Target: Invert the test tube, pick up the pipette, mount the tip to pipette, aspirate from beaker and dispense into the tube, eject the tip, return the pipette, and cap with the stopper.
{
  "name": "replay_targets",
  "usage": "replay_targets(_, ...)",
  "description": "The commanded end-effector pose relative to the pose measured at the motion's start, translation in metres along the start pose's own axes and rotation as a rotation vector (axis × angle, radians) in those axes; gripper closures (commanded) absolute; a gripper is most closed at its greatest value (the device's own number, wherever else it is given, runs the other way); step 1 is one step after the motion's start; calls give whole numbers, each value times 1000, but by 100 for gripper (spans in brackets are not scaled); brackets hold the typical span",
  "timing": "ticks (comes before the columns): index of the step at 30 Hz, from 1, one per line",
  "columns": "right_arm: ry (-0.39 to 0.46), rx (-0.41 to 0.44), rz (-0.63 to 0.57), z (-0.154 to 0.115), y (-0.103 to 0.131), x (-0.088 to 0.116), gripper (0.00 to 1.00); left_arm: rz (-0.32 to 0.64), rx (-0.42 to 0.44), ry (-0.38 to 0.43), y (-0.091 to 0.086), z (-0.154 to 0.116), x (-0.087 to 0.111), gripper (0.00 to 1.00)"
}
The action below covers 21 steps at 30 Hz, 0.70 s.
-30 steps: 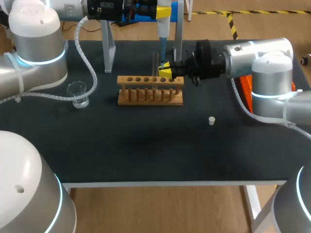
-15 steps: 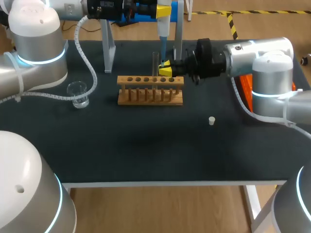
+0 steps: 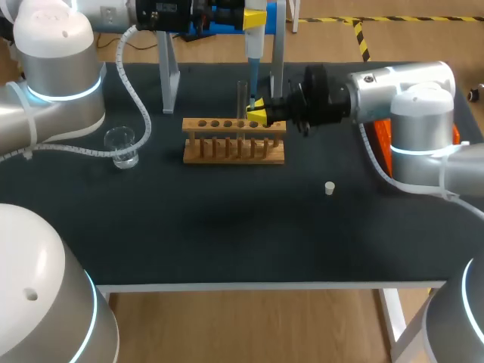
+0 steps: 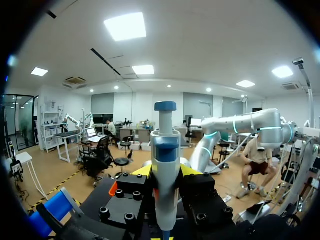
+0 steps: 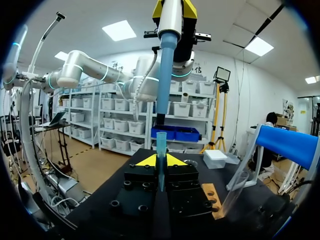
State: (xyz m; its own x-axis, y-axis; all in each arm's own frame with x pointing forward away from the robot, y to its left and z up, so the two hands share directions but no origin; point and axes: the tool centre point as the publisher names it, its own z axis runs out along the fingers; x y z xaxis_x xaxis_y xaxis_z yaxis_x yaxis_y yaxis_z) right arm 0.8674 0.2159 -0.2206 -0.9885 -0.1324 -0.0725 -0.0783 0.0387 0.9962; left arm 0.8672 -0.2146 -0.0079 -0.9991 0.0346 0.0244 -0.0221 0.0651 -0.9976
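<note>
Pipette stood clamped in the left gripper, its plunger top seen only from the left wrist. The right wrist view showed the blue tip pinched in the right gripper, just under the pipette's shaft, above the rack. The right gripper sat marginally lower than half a second earlier.

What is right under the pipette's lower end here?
A pipette tip, held upright in the right gripper, sits just below the pipette, with a small gap apparently between them. The tip's lower end pokes out below the gripper's yellow fingers, above the test tube rack.
</note>
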Motion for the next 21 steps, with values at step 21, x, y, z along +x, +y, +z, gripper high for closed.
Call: replay_targets(21,6,-17,-15,-3,11,1,100,2,3,1,0,0,0,100)
